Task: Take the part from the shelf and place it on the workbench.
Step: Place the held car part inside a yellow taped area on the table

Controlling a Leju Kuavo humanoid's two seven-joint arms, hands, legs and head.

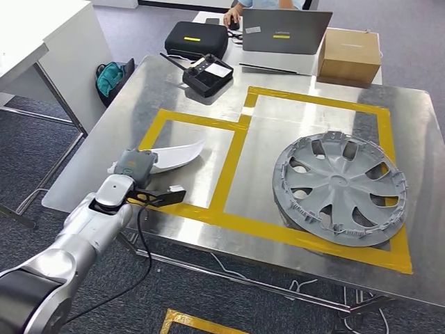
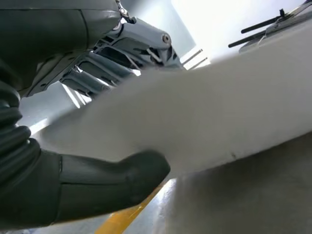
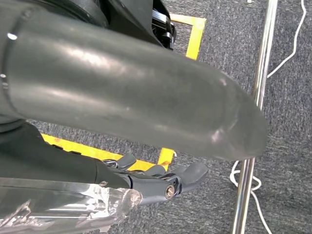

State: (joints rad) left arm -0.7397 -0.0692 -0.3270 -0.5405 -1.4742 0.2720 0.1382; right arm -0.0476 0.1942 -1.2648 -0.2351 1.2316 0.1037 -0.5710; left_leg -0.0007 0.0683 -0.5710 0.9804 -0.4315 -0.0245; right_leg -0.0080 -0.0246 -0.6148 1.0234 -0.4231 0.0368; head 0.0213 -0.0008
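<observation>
**White part gripped over the bench's left taped box**

We saw one left hand (image 1: pixel 138 167) gripping one white curved part (image 1: pixel 176 156), near the bench's (image 1: pixel 157 83) left edge. The part lay over the left of two yellow-taped boxes (image 1: pixel 238 129); we could not tell whether it touched the metal or hung just above it. In the left wrist view the thick dark thumb (image 2: pixel 110 183) pressed one face of the part (image 2: pixel 206 117) and the lighter grey fingers (image 2: pixel 110 63) lay along the other face.

We counted one grey wheel cover (image 1: pixel 340 188) lying flat in the right taped box, toward the bench's right edge, well apart from the part.

At the far edge we counted one black controller with antennas (image 1: pixel 208 72), and beyond it one black case (image 1: pixel 197 38), one laptop (image 1: pixel 286 31) and one cardboard box (image 1: pixel 350 54). One person's hand (image 1: pixel 232 15) rested by the laptop. One teal bag (image 1: pixel 110 78) sat off the far left corner.

The right hand (image 3: pixel 158 183) hung over grey carpet beside a chrome leg (image 3: pixel 254 136); its thumb stood apart from the fingers, nothing between them.
</observation>
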